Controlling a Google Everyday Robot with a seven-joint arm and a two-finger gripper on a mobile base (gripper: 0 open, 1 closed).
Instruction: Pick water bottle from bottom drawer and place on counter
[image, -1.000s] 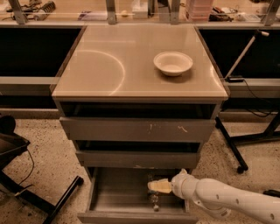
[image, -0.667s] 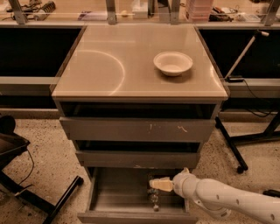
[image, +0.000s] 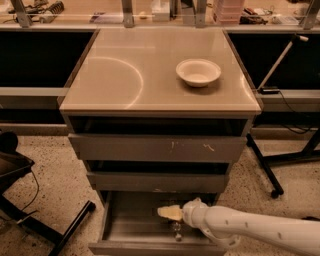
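Observation:
The bottom drawer (image: 127, 227) stands pulled open at the foot of the grey cabinet. The water bottle (image: 176, 230) lies on its side inside it, small and clear, right of centre. My gripper (image: 168, 212) reaches in from the right on a white arm and sits just above the bottle, its pale fingers pointing left. The tan counter (image: 125, 75) on top of the cabinet shows a faint curved arc mark.
A white bowl (image: 198, 71) sits on the counter's right half. Two closed drawers are above the open one; the upper (image: 157, 148) has white scratch marks. Black stand legs (image: 265, 170) are on the floor at right, a dark frame (image: 30, 220) at left. A cluttered bench runs behind.
The gripper has moved lower and further left over the bottle. The bottle, drawer and bowl have not moved.

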